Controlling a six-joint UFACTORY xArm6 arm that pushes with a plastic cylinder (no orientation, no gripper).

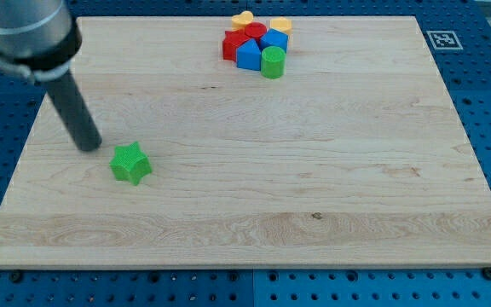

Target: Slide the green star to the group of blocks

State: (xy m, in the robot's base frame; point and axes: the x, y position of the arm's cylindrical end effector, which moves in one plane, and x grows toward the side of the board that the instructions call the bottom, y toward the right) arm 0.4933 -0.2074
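The green star (130, 163) lies on the wooden board (245, 213) at the view's left, a little below the middle. My tip (89, 147) rests on the board just left of and slightly above the star, a small gap apart. The group of blocks sits at the view's top centre: a green cylinder (272, 62), a blue block (249, 56), another blue block (274, 40), a red block (233, 44), a red cylinder (255, 31), and two yellow blocks (244, 18) (280, 24). They are packed together, touching.
The board lies on a blue pegboard table (484, 128). A black-and-white marker tag (442, 39) sits off the board's top right corner. The arm's dark body (28, 34) fills the view's top left corner.
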